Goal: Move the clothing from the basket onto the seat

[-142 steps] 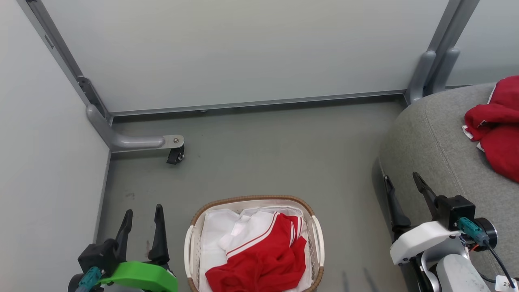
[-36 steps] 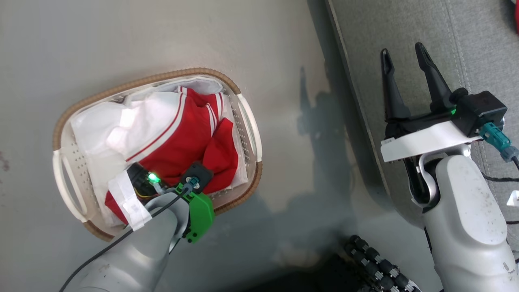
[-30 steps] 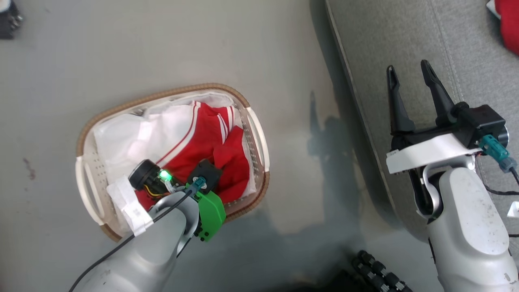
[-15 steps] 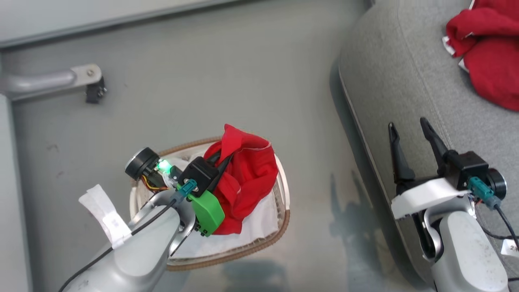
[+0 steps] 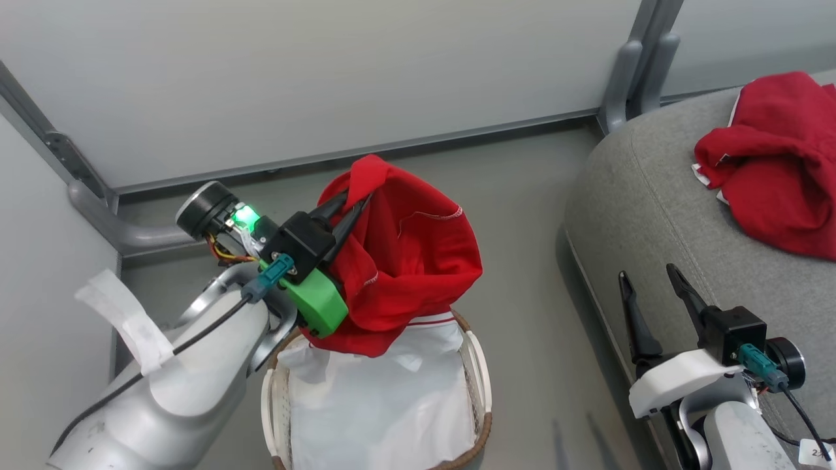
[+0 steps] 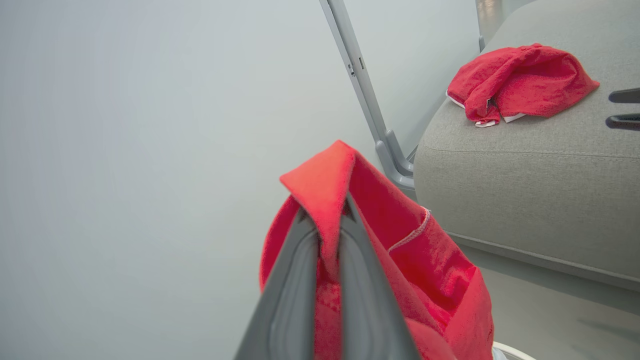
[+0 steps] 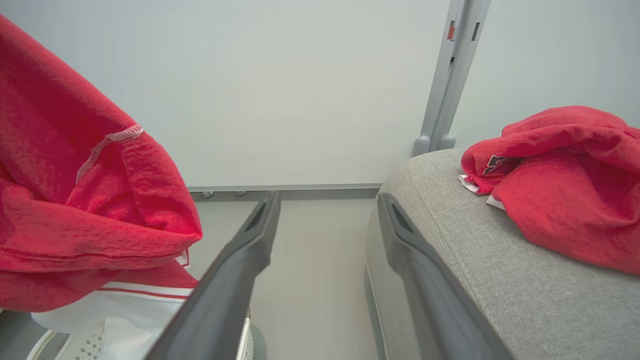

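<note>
**A:** So, far left: the left gripper [image 5: 353,201] has its jaws pinched tight on a fold of a red garment [image 5: 411,261]. The cloth hangs off it in a bunch, up in the air in front of the wall [image 5: 326,78].

**B:** And the basket [image 5: 481,385]?

**A:** Right under it, on the floor [image 5: 522,261]. The garment's striped lower edge comes down to the white cloth [image 5: 385,405] in the basket. Can't tell if that white bit is liner or part of the garment.

**B:** Right side?

**A:** The right gripper [image 5: 646,274] sits low, beside the front edge of the seat [image 5: 646,196], well apart from the basket. Jaws spread wide, nothing between them. Further right a second garment [image 5: 771,176], red with a bit of white, lies crumpled on top of the seat.
</note>
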`<state>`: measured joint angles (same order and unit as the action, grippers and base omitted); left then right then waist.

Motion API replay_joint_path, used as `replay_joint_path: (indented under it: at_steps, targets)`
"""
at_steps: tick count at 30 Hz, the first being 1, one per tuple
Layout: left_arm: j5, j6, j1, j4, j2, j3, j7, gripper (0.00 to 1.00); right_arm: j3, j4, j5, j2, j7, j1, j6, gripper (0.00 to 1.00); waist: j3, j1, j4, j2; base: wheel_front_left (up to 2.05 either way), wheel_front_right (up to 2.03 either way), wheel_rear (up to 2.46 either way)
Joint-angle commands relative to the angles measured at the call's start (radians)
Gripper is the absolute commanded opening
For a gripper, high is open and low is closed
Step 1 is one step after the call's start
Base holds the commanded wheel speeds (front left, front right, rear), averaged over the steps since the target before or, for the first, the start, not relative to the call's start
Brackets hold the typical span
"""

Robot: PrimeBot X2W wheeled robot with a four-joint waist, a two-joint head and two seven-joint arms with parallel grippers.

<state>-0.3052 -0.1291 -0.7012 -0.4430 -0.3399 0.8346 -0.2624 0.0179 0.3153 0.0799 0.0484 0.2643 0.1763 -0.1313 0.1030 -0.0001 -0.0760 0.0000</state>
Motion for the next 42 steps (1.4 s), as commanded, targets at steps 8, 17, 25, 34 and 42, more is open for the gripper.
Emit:
replay_joint_path:
  at_steps: [8, 17, 25, 34, 42]
  targets:
    - [-0.025, -0.001, -0.139, 0.019, -0.020, 0.015, -0.003, 0.00, -0.054, 0.005, 0.017, 0.004, 0.000, -0.023, 0.001, 1.00, -0.104, 0.0001, 0.025, 0.0000, 0.00, 0.00, 0.00]
    - [-0.029, -0.001, -0.249, 0.033, -0.011, 0.037, -0.003, 0.00, -0.145, 0.027, -0.005, 0.003, 0.000, 0.024, 0.001, 1.00, -0.109, 0.0001, 0.026, 0.0000, 0.00, 0.00, 0.00]
    - [-0.041, -0.001, -0.331, 0.059, 0.015, 0.073, -0.002, 0.00, -0.234, 0.118, -0.093, 0.004, 0.000, 0.094, 0.001, 1.00, -0.116, 0.0001, 0.043, 0.0000, 0.00, 0.00, 0.00]
    - [-0.057, -0.001, -0.383, 0.080, 0.057, 0.105, -0.002, 0.00, -0.303, 0.278, -0.159, 0.021, 0.000, 0.220, 0.001, 1.00, -0.123, 0.0001, 0.064, 0.0000, 0.00, 0.00, 0.00]
    - [-0.071, -0.001, -0.406, 0.091, 0.080, 0.127, -0.002, 0.00, -0.529, 0.416, -0.042, 0.083, 0.000, 0.350, 0.001, 1.00, -0.131, 0.0001, 0.081, 0.0000, 0.00, 0.00, 0.00]
